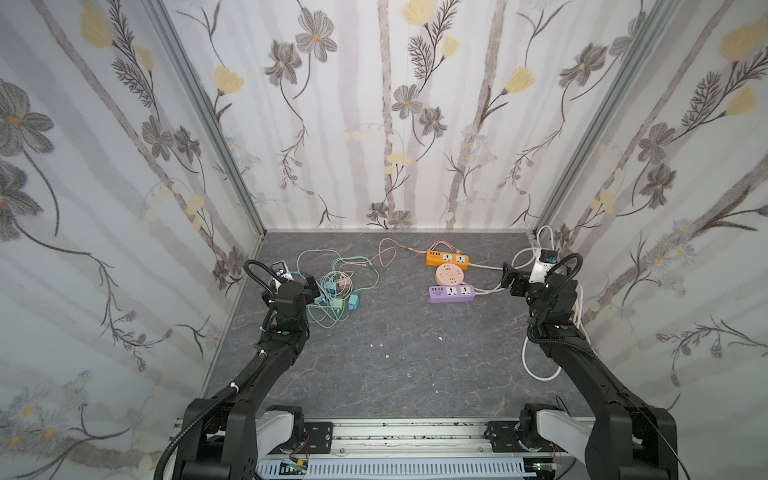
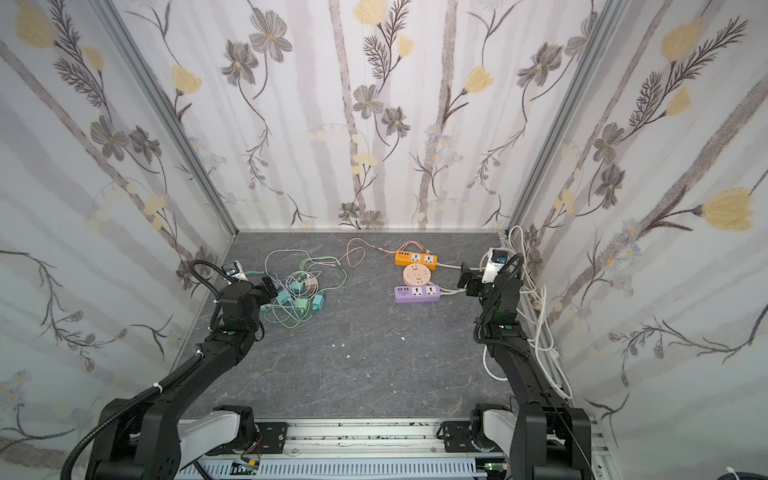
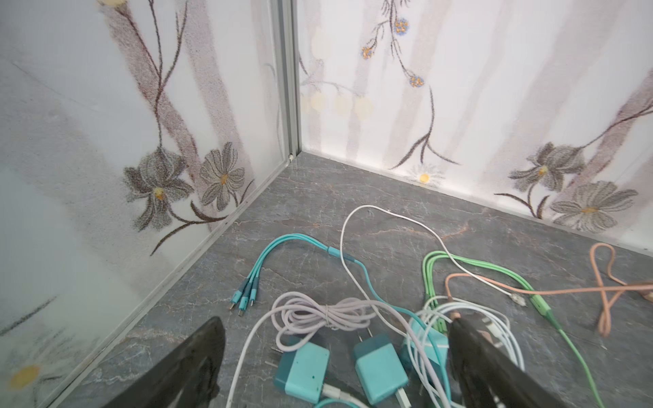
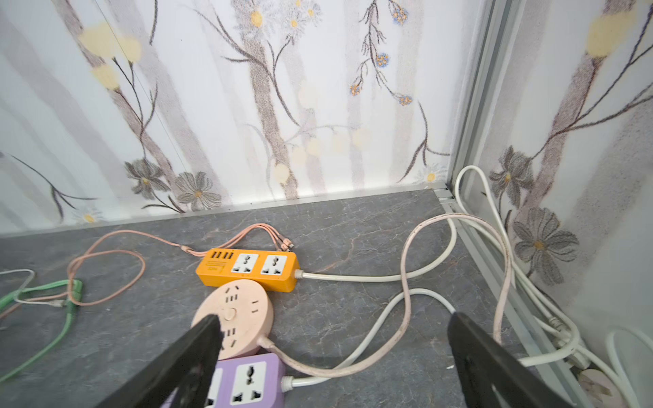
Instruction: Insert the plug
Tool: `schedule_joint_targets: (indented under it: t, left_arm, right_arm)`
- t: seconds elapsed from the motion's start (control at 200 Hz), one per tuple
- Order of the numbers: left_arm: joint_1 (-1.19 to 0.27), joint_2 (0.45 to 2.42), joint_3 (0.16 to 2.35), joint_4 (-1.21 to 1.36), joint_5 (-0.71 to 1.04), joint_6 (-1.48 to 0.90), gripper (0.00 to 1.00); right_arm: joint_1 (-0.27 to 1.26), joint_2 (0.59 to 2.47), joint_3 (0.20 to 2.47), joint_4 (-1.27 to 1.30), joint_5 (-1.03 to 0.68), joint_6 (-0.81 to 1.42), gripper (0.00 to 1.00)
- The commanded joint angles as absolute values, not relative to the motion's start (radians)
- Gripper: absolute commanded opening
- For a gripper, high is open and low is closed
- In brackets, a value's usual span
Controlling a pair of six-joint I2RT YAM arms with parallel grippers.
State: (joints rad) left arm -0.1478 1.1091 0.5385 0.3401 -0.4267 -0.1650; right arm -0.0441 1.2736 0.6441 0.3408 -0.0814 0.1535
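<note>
Jaws of the left gripper (image 3: 335, 321) gape empty above two teal charger plugs (image 3: 380, 369) among tangled cables (image 3: 318, 311) on the desk (image 3: 318, 197). Jaws equally spread, the right gripper (image 4: 334, 318) hovers by the purple power strip (image 4: 270, 367), round pink socket (image 4: 243, 307) and orange power strip (image 4: 247, 279), label unreadable.

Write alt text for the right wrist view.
The open right gripper faces an orange power strip, a round pink socket hub and a purple power strip, clustered on a grey marbled tabletop. Their cords trail toward the side wall.
</note>
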Motion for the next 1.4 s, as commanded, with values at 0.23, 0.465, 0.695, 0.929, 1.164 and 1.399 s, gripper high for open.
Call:
schedule_joint_targets:
  t: [0.23, 0.465, 0.695, 0.929, 1.164, 1.399]
  left_arm:
    - [-0.41, 1.07, 0.818, -0.211, -0.583, -0.451, 1.0]
    - [-0.488, 1.308, 1.082, -0.428, -0.347, -0.552, 1.0]
    - [-0.535, 1.469, 1.15, -0.309, -0.141, -0.59, 1.0]
    - [-0.554, 1.62, 1.243, -0.267, 0.043, -0.572, 1.0]
    - [-0.571, 1.764, 1.339, -0.259, 0.161, -0.572, 1.0]
    - [-0.596, 1.911, 1.44, -0.26, 0.192, -0.594, 1.0]
  right_arm:
    - [-0.04, 1.514, 0.922, -0.127, -0.511, 0.642, 0.99]
    - [-0.037, 1.721, 1.066, -0.117, -0.612, 0.665, 0.99]
    - [-0.037, 1.955, 1.272, -0.171, -0.656, 0.674, 0.99]
    - [-0.028, 2.114, 1.439, -0.225, -0.663, 0.692, 0.99]
    - [-0.008, 2.206, 1.512, -0.308, -0.657, 0.679, 0.99]
    - [0.005, 2.242, 1.507, -0.328, -0.661, 0.714, 0.99]
